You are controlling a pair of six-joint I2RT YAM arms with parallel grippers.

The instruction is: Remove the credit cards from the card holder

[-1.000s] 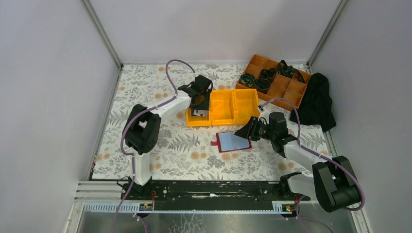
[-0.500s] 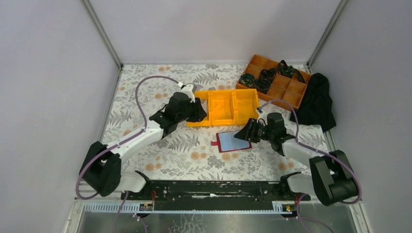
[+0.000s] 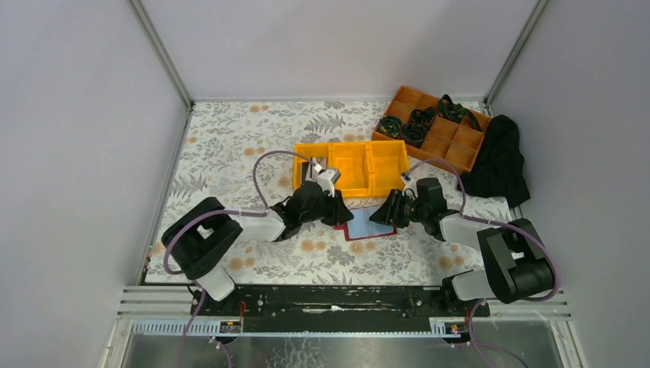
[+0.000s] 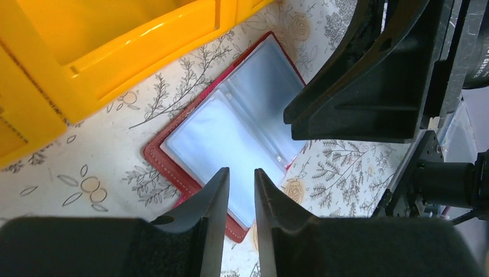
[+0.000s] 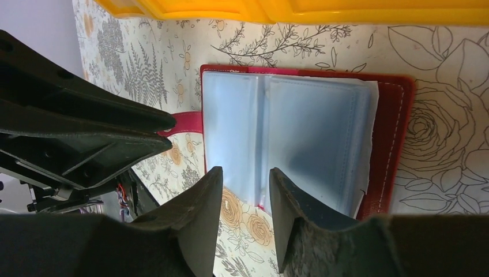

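The card holder (image 3: 366, 228) lies open on the flowered table, red-bordered with blue-grey clear sleeves. It shows in the left wrist view (image 4: 230, 127) and the right wrist view (image 5: 311, 127). No credit cards show in the sleeves but some show in the yellow bin's left compartment. My left gripper (image 3: 342, 211) is low over the holder's left edge, its jaws (image 4: 242, 176) a narrow gap apart and empty. My right gripper (image 3: 382, 213) is at the holder's right edge facing the left one, its jaws (image 5: 246, 176) a little apart and empty.
A yellow three-compartment bin (image 3: 369, 191) stands just behind the holder, close to both grippers (image 4: 144, 52). An orange divided tray (image 3: 461, 142) with black items and a black cloth (image 3: 498, 165) are at the back right. The holder's red strap (image 5: 184, 122) sticks out left.
My left arm has swung from the yellow bin's left compartment down and right to the holder's left edge. My right gripper has stayed at the holder's right edge.
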